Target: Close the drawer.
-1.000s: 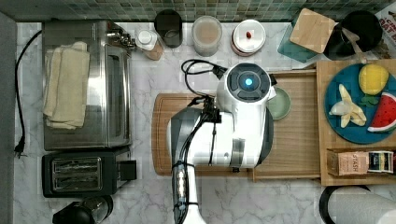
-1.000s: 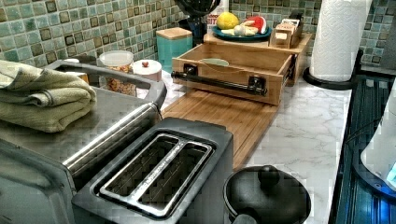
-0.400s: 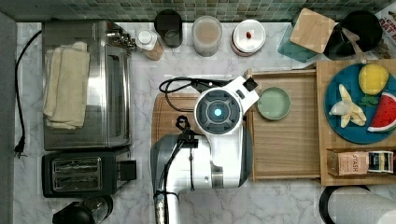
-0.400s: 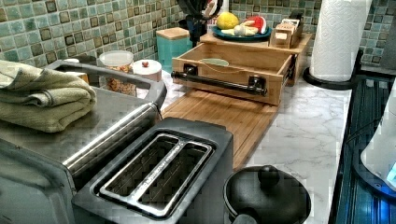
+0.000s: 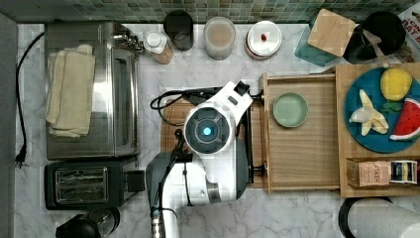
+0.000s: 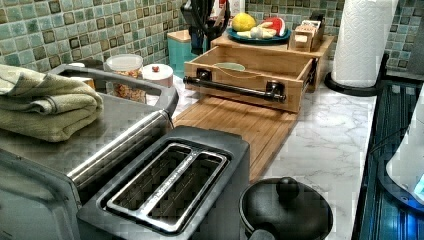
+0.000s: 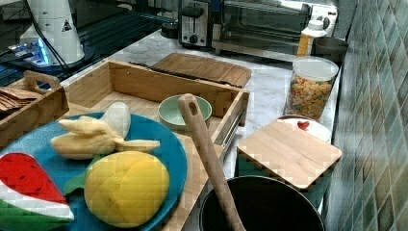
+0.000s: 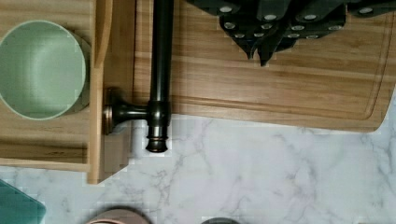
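At the far left of the top view sits the silver oven [image 5: 89, 94] with a folded towel [image 5: 69, 89] on it. Nothing there matters for this job.

Next, near the middle, lies the cutting board [image 5: 171, 119] on the surface. The robot arm [image 5: 208, 131] now hangs over this board. A second ago it was above the board too, and it has moved a little toward the top view's left, away from the black handle [image 5: 249, 134]. The gripper [image 8: 271, 28] shows as dark parts above the board. The jaws are almost closed.

Right of the middle is the drawer [image 5: 302, 158]. It is still pulled out and has not moved. A green bowl [image 5: 290, 109] sits inside.

At the far right is the blue plate [image 5: 369, 144] of fruit.

I think the arm is now on the left side of the handle to push the drawer in.
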